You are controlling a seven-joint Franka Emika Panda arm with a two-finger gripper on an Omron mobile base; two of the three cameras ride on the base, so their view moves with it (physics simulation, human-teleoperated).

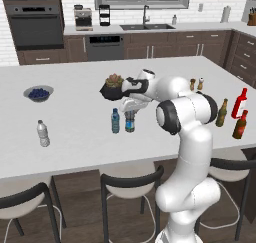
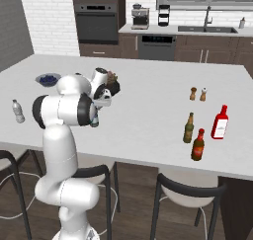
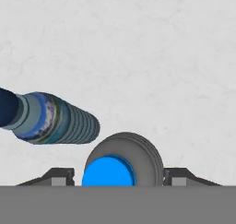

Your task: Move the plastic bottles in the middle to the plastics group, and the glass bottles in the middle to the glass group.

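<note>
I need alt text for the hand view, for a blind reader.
Seen from above, a blue-capped bottle stands between the gripper fingertips, one on each side. A second bottle stands beside it on the white counter.

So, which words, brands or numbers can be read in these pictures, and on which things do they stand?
None can be read.
Blue-capped water bottle: blue label, print too blurred.
White-capped water bottle: pale label, too small.
Tall red bottle: white label, no legible text.
Dishwasher: lit display, too blurred.
</note>
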